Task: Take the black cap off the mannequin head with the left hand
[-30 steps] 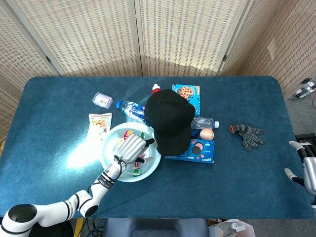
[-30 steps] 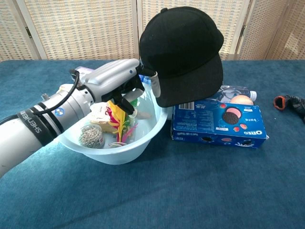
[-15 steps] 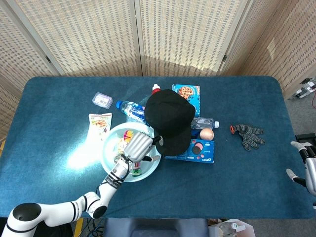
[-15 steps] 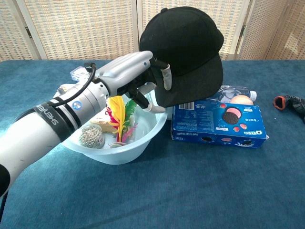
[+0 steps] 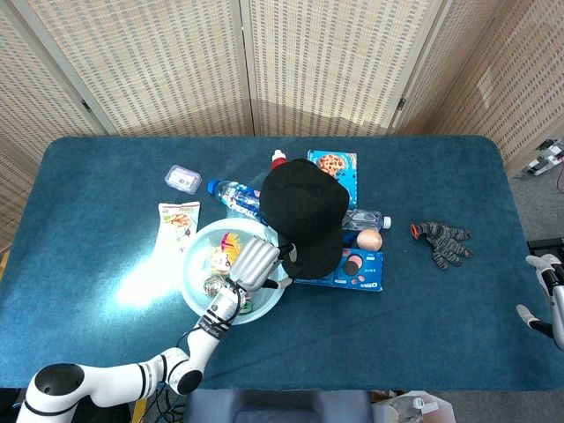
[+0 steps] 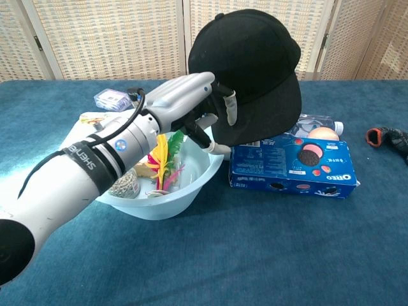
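L hand (image 6: 191,102) reaches over the bowl (image 6: 191,185) w/ fingers apart, tips touching the cap (image 6: 248,64) side, gripping nothing yet, prob. lining up to pull it off; R hand (image 5: 548,295) idles off-table, fingers apart.

A table (image 5: 106,352) covered in dark blue cloth fills most of the head view, its corners rounded. Behind it stands a folding screen (image 5: 176,62) of pale woven panels in light frames, its sections angled so that they wrap around the far side and both ends of the table (the chest view shows the same panels straight on, rising behind the far edge). Grey floor (image 5: 538,207) shows at the right, past the table's end. A bright patch of light (image 5: 145,282) glares on the cloth at the near left.
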`<state>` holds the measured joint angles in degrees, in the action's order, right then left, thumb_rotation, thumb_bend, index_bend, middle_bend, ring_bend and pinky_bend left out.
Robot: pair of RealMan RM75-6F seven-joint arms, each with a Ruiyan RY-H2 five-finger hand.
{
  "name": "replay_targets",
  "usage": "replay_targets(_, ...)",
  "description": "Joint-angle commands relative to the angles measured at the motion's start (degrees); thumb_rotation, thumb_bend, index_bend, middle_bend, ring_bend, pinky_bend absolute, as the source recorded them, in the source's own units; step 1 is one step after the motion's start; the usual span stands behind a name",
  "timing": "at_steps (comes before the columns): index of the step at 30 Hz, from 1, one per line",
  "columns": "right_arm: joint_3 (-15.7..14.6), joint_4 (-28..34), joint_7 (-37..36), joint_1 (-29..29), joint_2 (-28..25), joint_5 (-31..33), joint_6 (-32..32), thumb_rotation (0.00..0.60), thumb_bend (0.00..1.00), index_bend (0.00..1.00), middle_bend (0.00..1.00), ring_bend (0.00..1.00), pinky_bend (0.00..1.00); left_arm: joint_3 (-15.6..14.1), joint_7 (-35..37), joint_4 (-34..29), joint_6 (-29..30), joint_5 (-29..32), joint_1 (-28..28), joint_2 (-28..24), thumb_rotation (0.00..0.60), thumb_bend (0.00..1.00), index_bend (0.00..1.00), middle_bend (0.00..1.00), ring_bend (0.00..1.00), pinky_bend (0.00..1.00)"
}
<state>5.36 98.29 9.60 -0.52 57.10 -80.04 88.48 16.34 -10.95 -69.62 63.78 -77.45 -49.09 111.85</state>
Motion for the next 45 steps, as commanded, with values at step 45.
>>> replay_targets(45,0.17,0.96,1.14,-0.18,0.33,-0.90,-0.26,0.600,0.15,0.27,0.31,0.26,0.31,2.69,0.23,-3.74,3.93,5.73,3.54,-2.20,0.600,0.11,0.39,0.95,1.00,1.00)
